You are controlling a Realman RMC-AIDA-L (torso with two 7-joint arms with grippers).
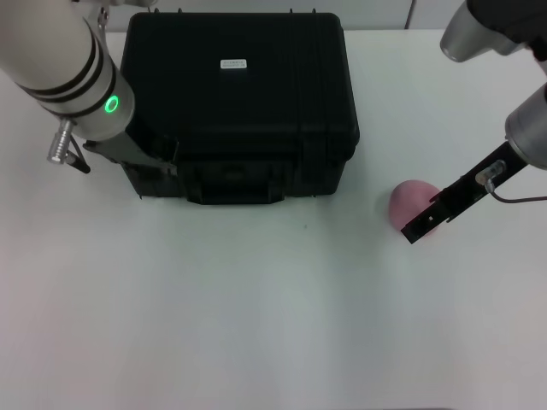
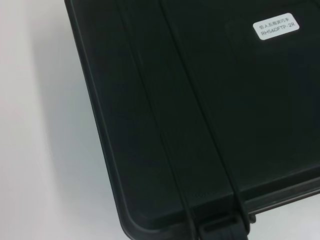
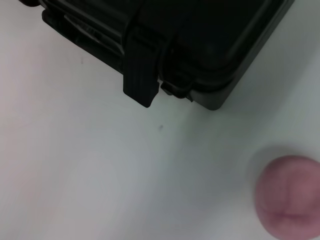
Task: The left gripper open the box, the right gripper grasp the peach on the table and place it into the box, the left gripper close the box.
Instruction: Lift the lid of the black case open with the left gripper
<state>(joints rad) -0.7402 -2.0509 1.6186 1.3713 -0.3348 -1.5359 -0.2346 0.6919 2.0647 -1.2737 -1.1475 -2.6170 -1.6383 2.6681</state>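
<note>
The black box (image 1: 239,102) stands at the back middle of the table with its lid down and a white label (image 1: 233,63) on top. The left wrist view looks down on the box lid (image 2: 210,125) and the label (image 2: 275,27). My left gripper (image 1: 141,158) is at the box's front left corner, closed on the lid's edge. The pink peach (image 1: 410,201) lies on the table to the right of the box. My right gripper (image 1: 420,226) reaches over the peach's front right side. In the right wrist view the peach (image 3: 290,200) lies on the table, apart from the box corner (image 3: 210,40).
The white table (image 1: 256,325) stretches wide in front of the box and the peach. A black latch (image 3: 142,75) hangs down on the box's front near the right corner. The front handle (image 1: 235,179) sits between the latches.
</note>
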